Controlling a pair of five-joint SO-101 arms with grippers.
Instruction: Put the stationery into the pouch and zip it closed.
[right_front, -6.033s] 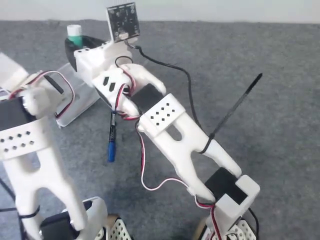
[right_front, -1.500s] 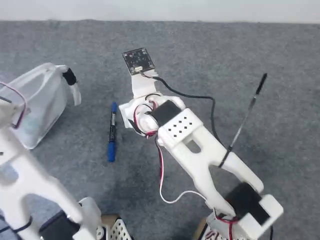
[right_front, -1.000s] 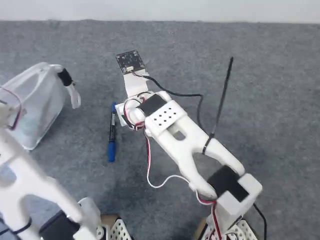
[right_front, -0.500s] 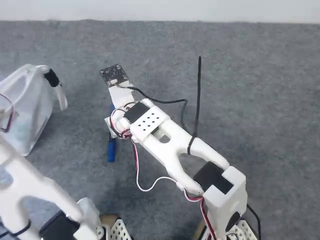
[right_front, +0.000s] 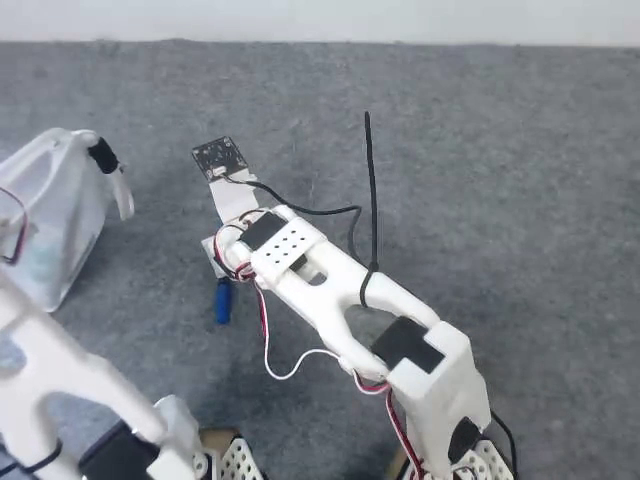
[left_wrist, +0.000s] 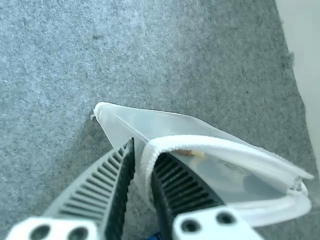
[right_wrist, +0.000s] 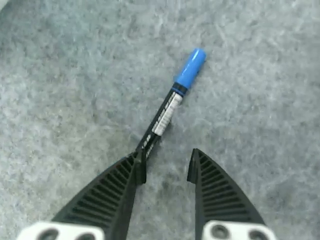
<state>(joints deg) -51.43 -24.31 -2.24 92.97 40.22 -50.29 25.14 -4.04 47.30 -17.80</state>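
I'm at the pick-up step for what looks like the last loose item. My right gripper hangs over the black-barrelled marker with the blue cap, fingers apart and empty. In the high view, the marker lies on the grey carpeted table left of centre, with only its blue cap end poking out from under the right arm's wrist.

In the right wrist view, the barrel is not centred in the gap. Its uncapped end meets the tip of one finger, and the rest angles away from the gripper.

My left gripper is clamped on the white zip rim of the translucent white plastic pouch, one ribbed finger on each side of the rim. In the high view the pouch sits at the left edge of the frame, well apart from the marker, with its mouth looking open. I can't make out what is inside.

Next, I'd judge, I need to shift the right gripper sideways so the barrel sits squarely between the fingers. Then I lower it, close, and carry the marker across to the pouch mouth. Closing from here risks flicking the marker aside. The zip is still to do.
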